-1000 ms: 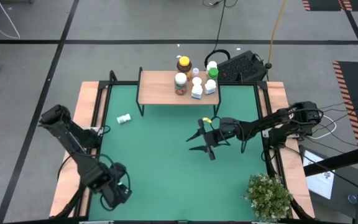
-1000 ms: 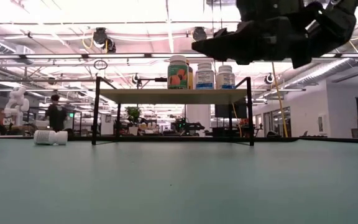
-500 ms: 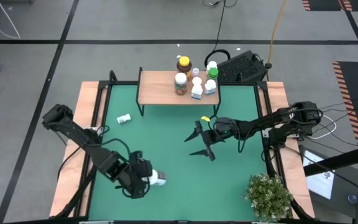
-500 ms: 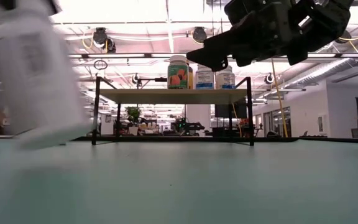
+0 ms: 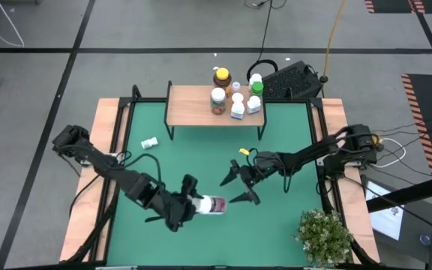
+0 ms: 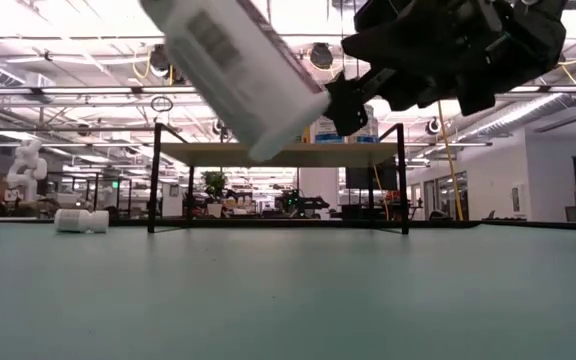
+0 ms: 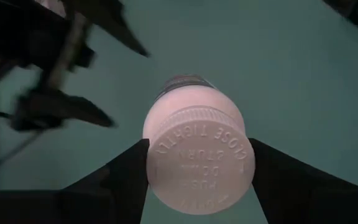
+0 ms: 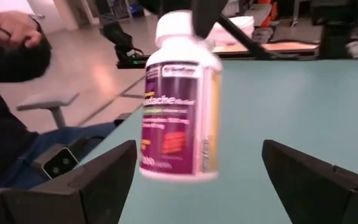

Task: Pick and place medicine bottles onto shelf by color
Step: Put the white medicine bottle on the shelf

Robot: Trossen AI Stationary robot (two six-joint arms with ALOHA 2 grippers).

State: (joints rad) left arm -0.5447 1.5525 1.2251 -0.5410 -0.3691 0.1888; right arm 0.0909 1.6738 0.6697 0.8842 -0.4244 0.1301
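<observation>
The step in hand looks like a handover above the middle of the green bench [image 5: 201,161]: the left gripper [image 5: 188,204] has its jaws clamped on a white-capped bottle [image 5: 212,205], gripping it at the cap end, with the purple-labelled body sticking out toward the right gripper [image 5: 240,187], which hangs just beside it with jaws spread wide and nothing between them. In the right wrist view that bottle [image 8: 179,99] sits between the two open fingers [image 8: 89,180], not yet touched. The next move, as I judge it, calls for the right jaws to close squarely on the bottle's body before the left ones let go, then a carry to the shelf [image 5: 193,109] at the bench's far edge. Bottles, counted from above: one held, one small white one lying on its side [image 5: 149,143] on the bench left of the shelf, and about six standing on or just behind the shelf's right part, among them an amber one with a yellow cap [image 5: 221,77] and a green-capped one [image 5: 257,88]; the exact count there is hard to tell. One shelf, and one potted plant [image 5: 324,236] at the bench's near right corner.
</observation>
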